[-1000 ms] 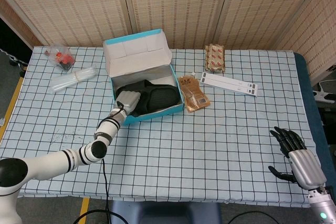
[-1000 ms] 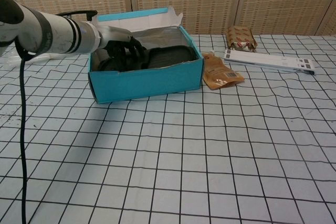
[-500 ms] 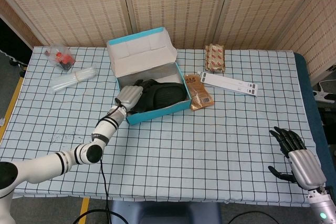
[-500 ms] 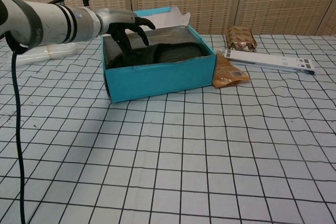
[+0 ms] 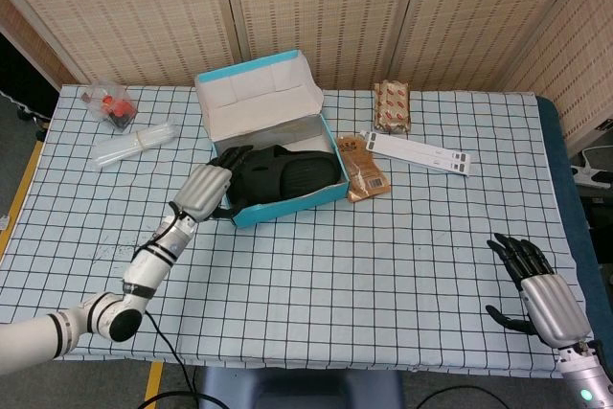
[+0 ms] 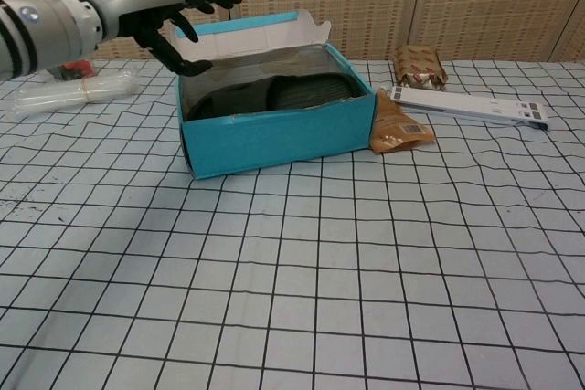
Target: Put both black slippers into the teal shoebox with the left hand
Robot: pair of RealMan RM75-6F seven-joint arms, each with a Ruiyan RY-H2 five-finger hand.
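Observation:
The teal shoebox (image 5: 288, 204) (image 6: 274, 140) stands open at the table's middle back, lid tipped up behind it. Black slippers (image 5: 283, 172) (image 6: 297, 94) lie inside it, filling the floor of the box; I cannot tell them apart. My left hand (image 5: 203, 193) (image 6: 155, 8) hovers above and to the left of the box, fingers spread, holding nothing. My right hand (image 5: 536, 294) hovers over the table's near right corner, fingers apart and empty; the chest view does not show it.
A brown pouch (image 5: 358, 168) (image 6: 393, 125) leans against the box's right end. Beyond it lie a white strip (image 5: 419, 151) and a patterned packet (image 5: 391, 105). A clear plastic bundle (image 5: 134, 142) and a bag with red contents (image 5: 108, 103) lie at the back left.
My left hand has lifted out of the box and drawn back to the left, leaving the slipper inside. The box slid to the right a second ago, pushing the pouch along.

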